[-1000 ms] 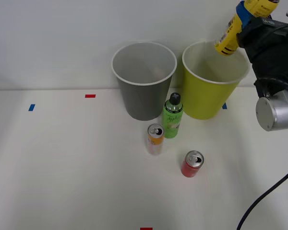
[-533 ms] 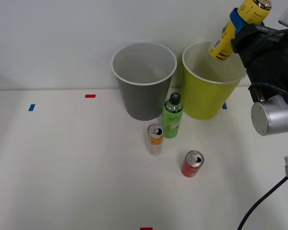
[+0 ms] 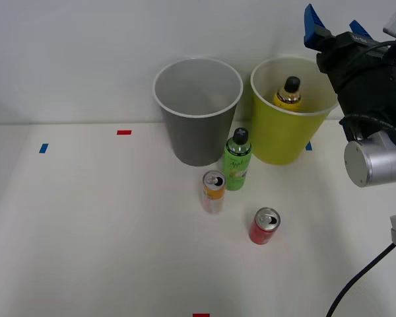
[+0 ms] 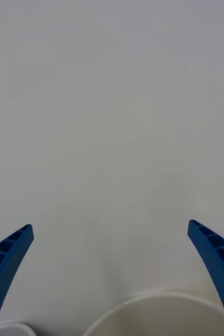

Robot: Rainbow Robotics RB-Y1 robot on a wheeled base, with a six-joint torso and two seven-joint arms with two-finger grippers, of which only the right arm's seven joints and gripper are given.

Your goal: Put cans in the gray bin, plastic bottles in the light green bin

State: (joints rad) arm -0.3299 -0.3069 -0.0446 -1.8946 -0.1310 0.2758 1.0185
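Above light green bin [image 3: 287, 135], right tool [image 3: 330, 26] released, blue fingers [image 4: 7, 262] spread, nothing held. Just below tool: yellow bottle [image 3: 288, 94] inside that bin. Farther off on desk [image 3: 86, 224]: gray bin [image 3: 197, 132], green bottle [image 3: 237, 162], white-and-orange can [image 3: 213, 190], red can [image 3: 264, 226].
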